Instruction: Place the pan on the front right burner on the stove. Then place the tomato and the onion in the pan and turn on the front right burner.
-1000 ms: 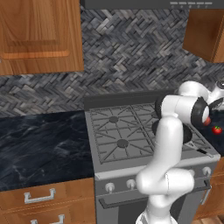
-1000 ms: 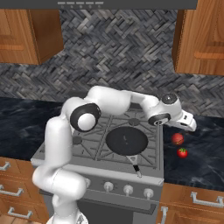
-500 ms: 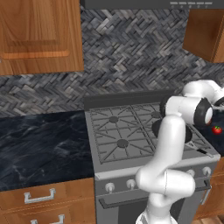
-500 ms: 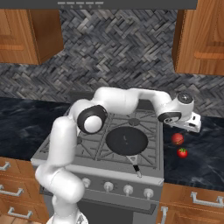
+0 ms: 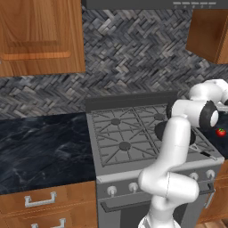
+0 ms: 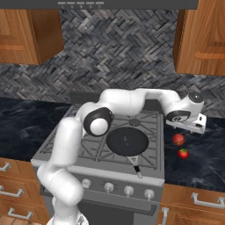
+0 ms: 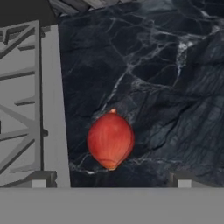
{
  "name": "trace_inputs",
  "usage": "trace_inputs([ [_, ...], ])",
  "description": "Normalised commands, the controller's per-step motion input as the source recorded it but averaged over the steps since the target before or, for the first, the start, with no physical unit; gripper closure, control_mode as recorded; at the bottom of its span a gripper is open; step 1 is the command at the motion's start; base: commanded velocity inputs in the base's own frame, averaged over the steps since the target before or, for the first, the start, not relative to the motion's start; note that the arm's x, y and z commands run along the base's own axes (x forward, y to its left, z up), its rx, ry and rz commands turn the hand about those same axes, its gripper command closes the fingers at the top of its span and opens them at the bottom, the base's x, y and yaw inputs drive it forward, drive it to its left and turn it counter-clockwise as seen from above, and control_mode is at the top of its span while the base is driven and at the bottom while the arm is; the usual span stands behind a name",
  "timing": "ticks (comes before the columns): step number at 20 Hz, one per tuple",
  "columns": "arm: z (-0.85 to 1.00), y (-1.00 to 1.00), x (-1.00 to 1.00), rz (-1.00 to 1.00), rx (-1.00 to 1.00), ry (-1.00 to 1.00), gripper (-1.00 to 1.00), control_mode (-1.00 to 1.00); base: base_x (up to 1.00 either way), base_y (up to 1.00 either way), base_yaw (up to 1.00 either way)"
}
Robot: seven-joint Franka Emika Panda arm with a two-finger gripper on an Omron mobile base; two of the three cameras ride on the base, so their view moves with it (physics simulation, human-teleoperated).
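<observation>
Below the wide-open, empty end effector (image 7: 108,180) lies the glossy red-brown onion (image 7: 110,140).

the stove (image 6: 151,132) looks matt grey metal; beside it the surface (image 7: 175,87) is glossy dark veined stone. the onion (image 7: 110,140) has smooth, faintly shiny skin; the pan (image 6: 127,141) is matt black.

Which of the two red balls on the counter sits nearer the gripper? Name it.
The onion: dull red, no green top, directly under the gripper. The tomato, green-stemmed, lies nearer the counter's front edge.
</observation>
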Motion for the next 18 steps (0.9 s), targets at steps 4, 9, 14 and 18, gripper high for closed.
trace_inputs([
  [4, -0.02, 0.0, 0.03, 0.0, 0.0, 0.05, -1.0, -1.0, 0.0, 0.0, 0.0],
  [9, 0.0, 0.0, 0.1, 0.0, 0.0, 0.02, -1.0, -1.0, 0.0, 0.0, 0.0],
  [14, -0.01, 0.0, 0.15, 0.0, 0.0, 0.0, -1.0, -1.0, 0.0, 0.0, 0.0],
  [18, -0.09, 0.0, 0.18, 0.0, 0.0, 0.02, -1.0, -1.0, 0.0, 0.0, 0.0],
])
